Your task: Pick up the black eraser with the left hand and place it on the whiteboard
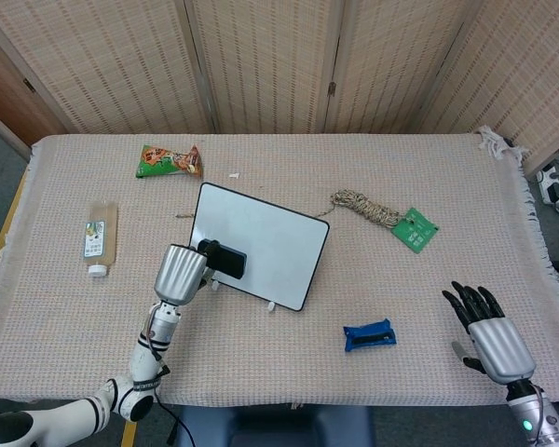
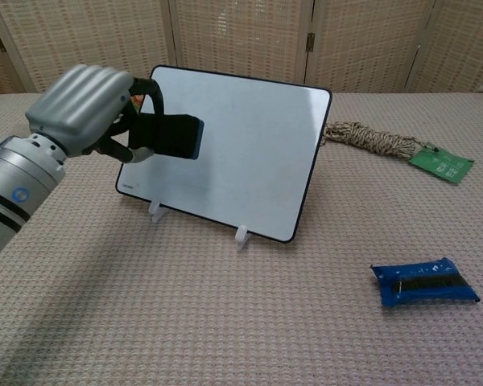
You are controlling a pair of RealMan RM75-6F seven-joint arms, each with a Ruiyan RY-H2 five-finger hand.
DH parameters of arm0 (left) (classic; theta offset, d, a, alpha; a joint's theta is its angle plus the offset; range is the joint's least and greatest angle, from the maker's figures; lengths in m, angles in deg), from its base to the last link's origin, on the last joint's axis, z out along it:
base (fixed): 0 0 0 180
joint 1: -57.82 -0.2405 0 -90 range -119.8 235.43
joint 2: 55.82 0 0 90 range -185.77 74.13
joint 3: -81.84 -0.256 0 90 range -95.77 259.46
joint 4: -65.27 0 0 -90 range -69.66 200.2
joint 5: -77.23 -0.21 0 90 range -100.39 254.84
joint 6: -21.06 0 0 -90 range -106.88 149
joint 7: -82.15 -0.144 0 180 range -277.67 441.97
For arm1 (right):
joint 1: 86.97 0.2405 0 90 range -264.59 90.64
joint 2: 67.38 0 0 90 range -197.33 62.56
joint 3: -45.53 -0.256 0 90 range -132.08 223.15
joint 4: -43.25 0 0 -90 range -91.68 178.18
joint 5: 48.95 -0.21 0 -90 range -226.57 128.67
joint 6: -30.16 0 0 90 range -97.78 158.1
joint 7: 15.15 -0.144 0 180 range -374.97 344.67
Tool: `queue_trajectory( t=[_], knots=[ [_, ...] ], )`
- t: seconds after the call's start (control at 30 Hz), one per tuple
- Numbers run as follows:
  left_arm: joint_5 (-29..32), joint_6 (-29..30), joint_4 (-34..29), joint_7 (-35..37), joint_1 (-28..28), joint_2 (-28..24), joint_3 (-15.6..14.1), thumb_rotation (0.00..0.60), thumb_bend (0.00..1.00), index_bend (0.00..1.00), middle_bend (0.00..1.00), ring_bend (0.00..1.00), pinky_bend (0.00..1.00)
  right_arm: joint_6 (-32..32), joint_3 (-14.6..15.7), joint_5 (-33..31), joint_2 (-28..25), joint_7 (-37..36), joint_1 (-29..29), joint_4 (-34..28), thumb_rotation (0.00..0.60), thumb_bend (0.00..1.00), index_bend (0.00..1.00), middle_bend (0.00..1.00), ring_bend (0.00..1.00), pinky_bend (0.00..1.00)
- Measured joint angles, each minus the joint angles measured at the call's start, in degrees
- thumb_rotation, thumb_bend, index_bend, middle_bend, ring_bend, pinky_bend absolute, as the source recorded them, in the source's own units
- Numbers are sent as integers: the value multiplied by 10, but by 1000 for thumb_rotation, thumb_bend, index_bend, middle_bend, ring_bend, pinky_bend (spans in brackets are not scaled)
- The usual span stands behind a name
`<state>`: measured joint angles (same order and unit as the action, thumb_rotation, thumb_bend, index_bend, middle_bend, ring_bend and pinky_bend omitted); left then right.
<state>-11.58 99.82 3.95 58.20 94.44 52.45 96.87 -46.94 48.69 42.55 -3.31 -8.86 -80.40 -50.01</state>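
Observation:
My left hand (image 1: 183, 272) (image 2: 84, 110) grips the black eraser (image 1: 225, 258) (image 2: 167, 136) and holds it in front of the left part of the whiteboard (image 1: 275, 242) (image 2: 241, 145). The whiteboard leans back on two small white feet near the table's middle. Whether the eraser touches the board's face I cannot tell. My right hand (image 1: 493, 339) hovers at the front right corner, its fingers spread with nothing in them; the chest view does not show it.
A blue packet (image 1: 369, 335) (image 2: 423, 281) lies front right. A coil of twine (image 1: 365, 208) (image 2: 373, 137) with a green card (image 1: 415, 229) lies behind it. A green snack bag (image 1: 170, 160) and a bottle (image 1: 101, 237) lie at the left.

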Motion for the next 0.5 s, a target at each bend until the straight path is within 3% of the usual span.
queue_trajectory(
  t=[0.33,0.5],
  knots=[
    [27,-34,73,-20,46,58,12,600,406,682,1000,946,993,2,-4,-10,-13,-26,2,-1,600,394,0,0,0,0],
    [31,-33,106,-10,60,78,13,600,403,618,1000,943,993,7,-6,-16,-15,-29,4,-2,600,393,0,0,0,0]
  ],
)
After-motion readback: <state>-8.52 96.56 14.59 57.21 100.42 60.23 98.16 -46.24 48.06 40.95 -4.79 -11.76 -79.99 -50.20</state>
